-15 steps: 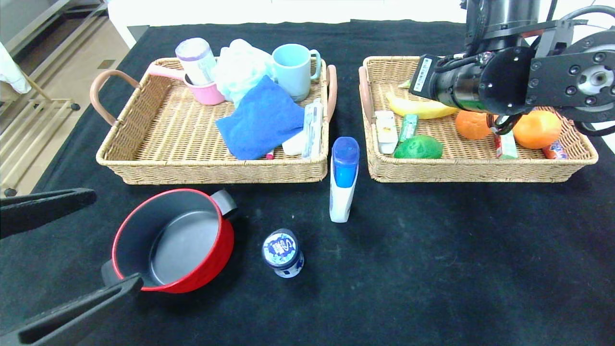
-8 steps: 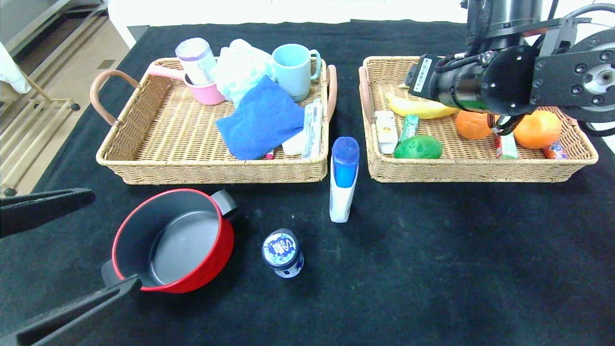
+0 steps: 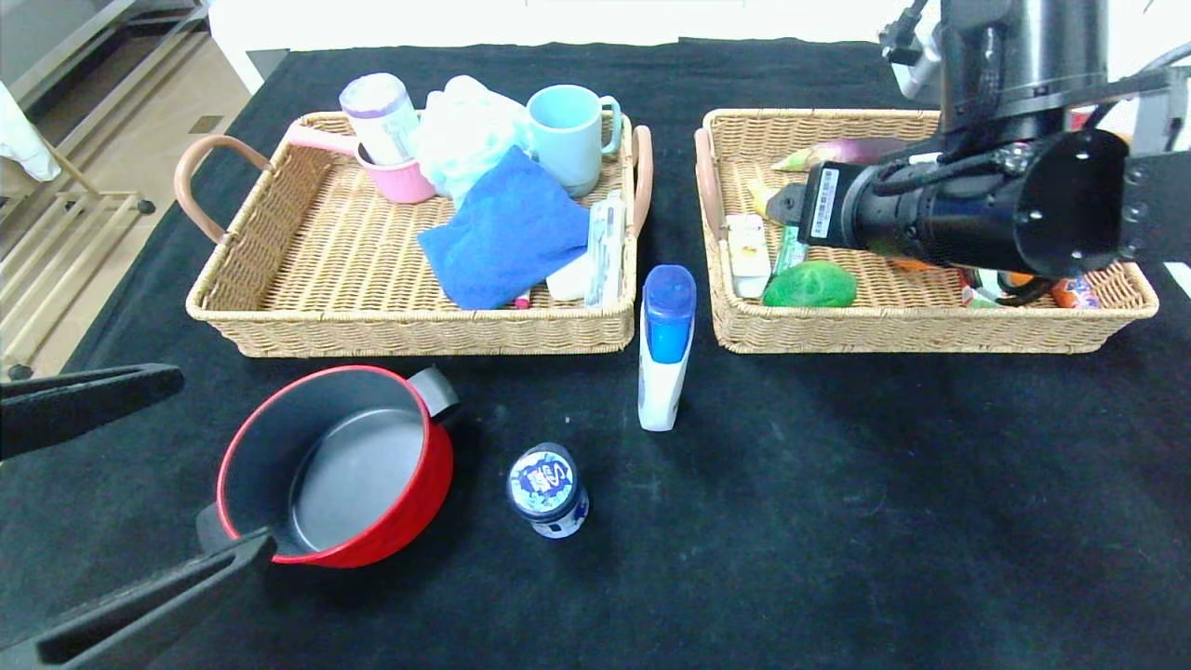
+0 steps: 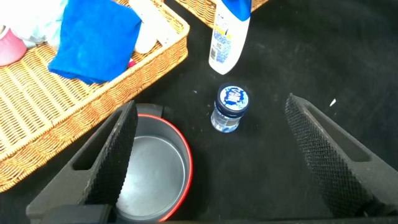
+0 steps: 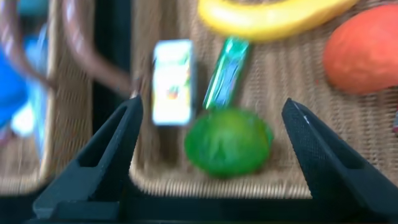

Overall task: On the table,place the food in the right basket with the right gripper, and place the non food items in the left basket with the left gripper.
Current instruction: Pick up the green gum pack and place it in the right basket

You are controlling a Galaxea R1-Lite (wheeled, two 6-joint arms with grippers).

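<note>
On the black table a red pot stands at the front left. A blue-and-white tub stands beside it. A white bottle with a blue cap stands between the two baskets. My left gripper is open and empty, its fingers either side of the pot's near edge; its wrist view shows the pot and the tub. My right gripper is open and empty above the right basket. Under it lie a banana, an orange and a green gum pack.
The left basket holds a blue cloth, a teal mug, a pink cup and a white pouf. The right basket also holds a green round item and a white packet. My right arm hides much of it.
My right arm has swung lower and toward the basket's front, now covering the banana and oranges in the head view. The left gripper and the table items have not moved.
</note>
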